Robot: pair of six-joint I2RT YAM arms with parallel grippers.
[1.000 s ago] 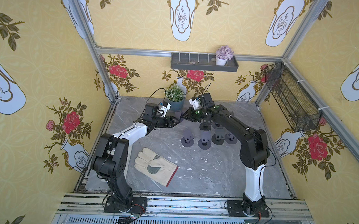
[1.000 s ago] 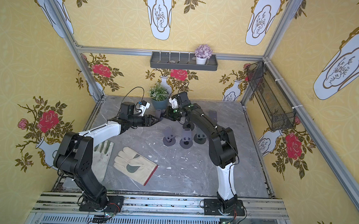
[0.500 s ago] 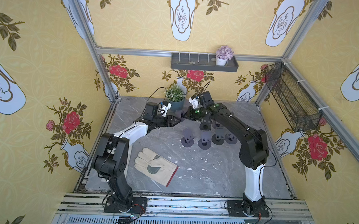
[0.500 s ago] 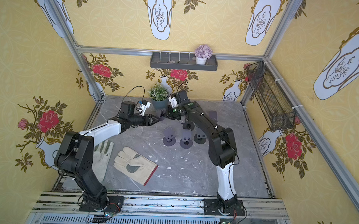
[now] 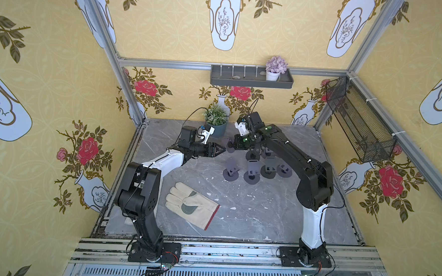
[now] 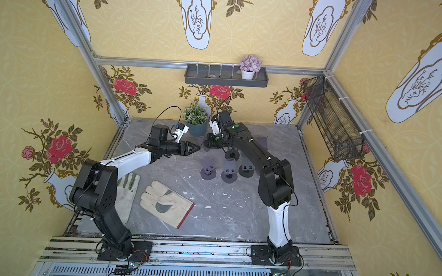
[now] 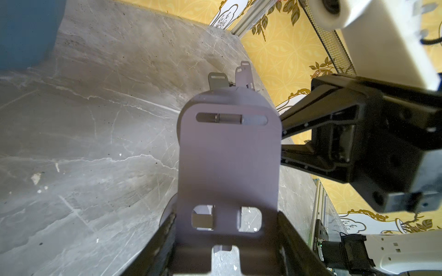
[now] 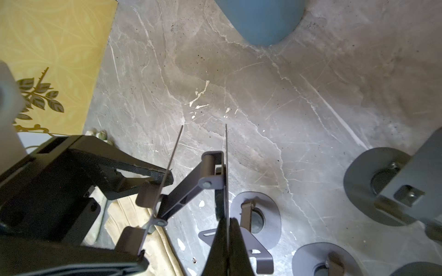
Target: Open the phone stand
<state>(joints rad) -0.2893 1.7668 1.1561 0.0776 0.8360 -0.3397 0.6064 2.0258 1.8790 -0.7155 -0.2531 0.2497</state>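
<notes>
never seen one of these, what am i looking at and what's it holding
Two robot arms stand at a marble table. The two wide pictures look down from above; the two close ones come from cameras on the arms' wrists. Between them, one grey phone stand is clamped by both: the left gripper grips one plate, the right gripper the other. On the table are more stands, two work gloves and a potted plant.

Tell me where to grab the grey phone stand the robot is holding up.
Grab the phone stand by the two straight side edges of its flat plate, coming from the notched end, as the left hand does. Those edges run parallel, so the grip likely sits square.
</notes>
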